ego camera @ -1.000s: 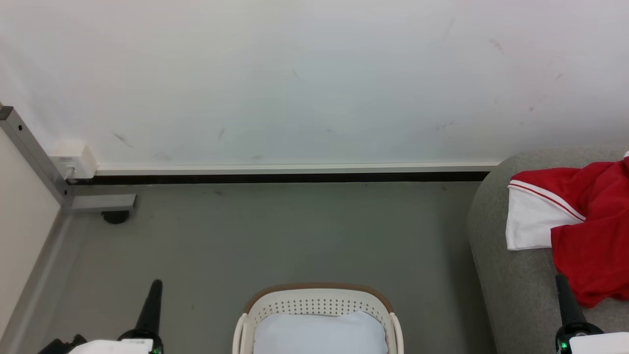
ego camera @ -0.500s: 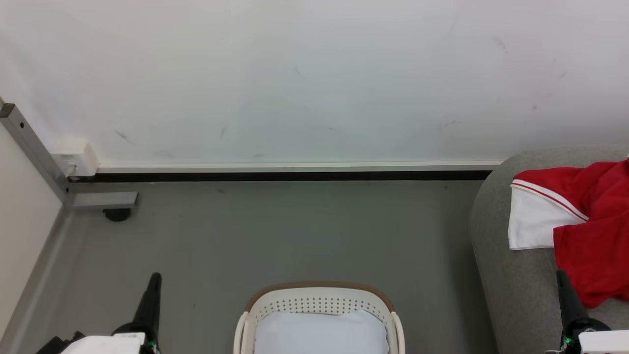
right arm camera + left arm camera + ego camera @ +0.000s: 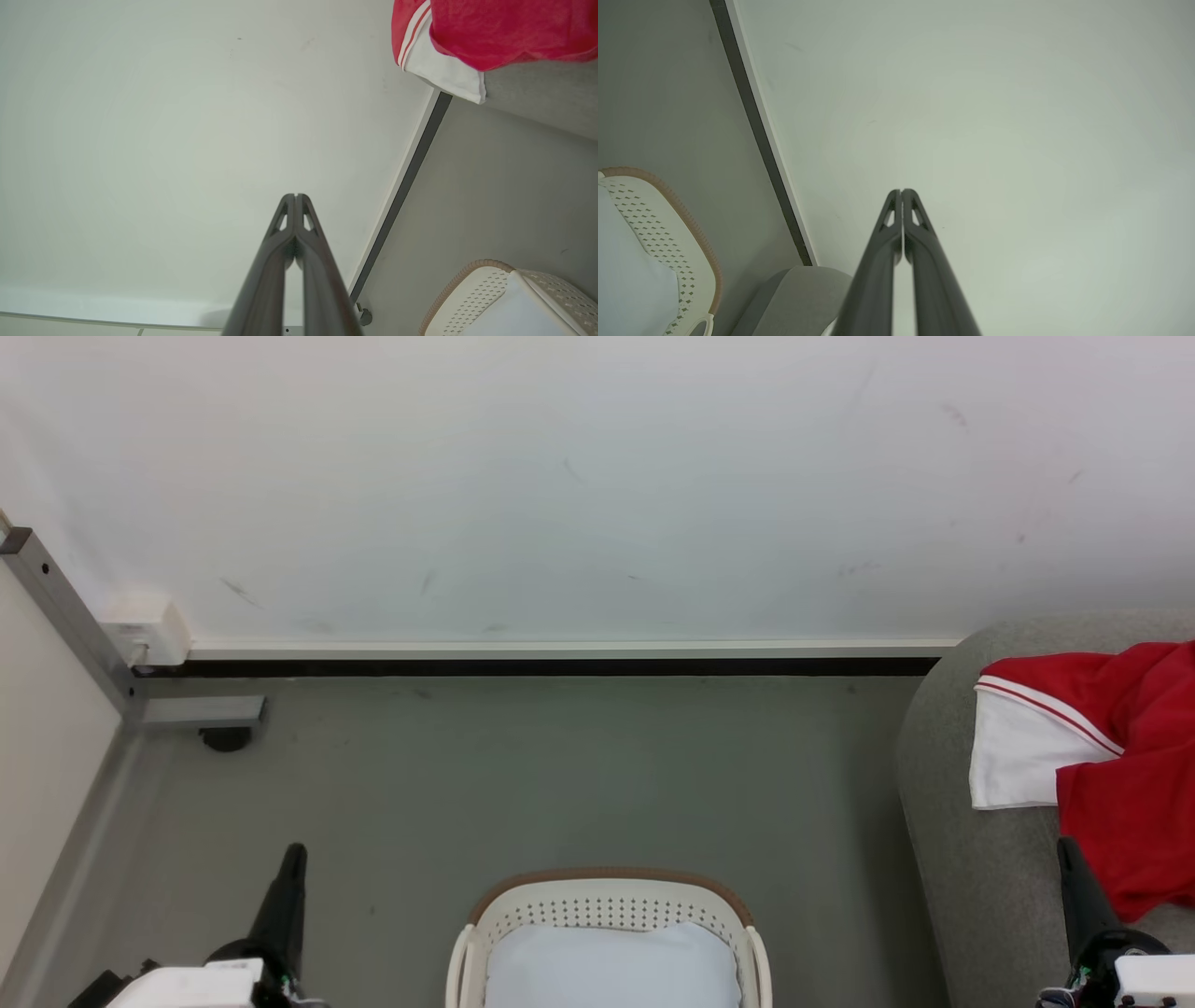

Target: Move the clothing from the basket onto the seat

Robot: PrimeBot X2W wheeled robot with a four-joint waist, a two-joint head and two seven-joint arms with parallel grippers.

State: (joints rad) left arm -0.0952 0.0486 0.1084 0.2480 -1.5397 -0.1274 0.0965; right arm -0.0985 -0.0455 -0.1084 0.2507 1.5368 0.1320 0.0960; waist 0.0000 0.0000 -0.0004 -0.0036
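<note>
The red clothing [image 3: 1116, 761] with its white panel lies on the grey seat [image 3: 980, 859] at the right edge of the head view; it hangs over the seat's edge in the right wrist view [image 3: 490, 32]. The white basket [image 3: 607, 910] with a brown rim stands on the floor at bottom centre and holds a pale blue-white cloth [image 3: 611, 971]. My left gripper [image 3: 295, 851] is at the lower left, shut and holding nothing [image 3: 901, 191]. My right gripper [image 3: 1065, 845] rises at the lower right in front of the seat, shut and holding nothing [image 3: 295, 196].
A white wall with a dark baseboard [image 3: 560, 666] runs across the back. A grey metal frame post with a black foot [image 3: 219, 739] stands at the left, next to a white box [image 3: 145, 633]. Grey floor [image 3: 560, 775] lies between basket and wall.
The head camera has tilted slightly, so the whole scene sits a little higher and to the right. Both grippers appear a bit higher in the view. The clothing has not moved on the seat.
</note>
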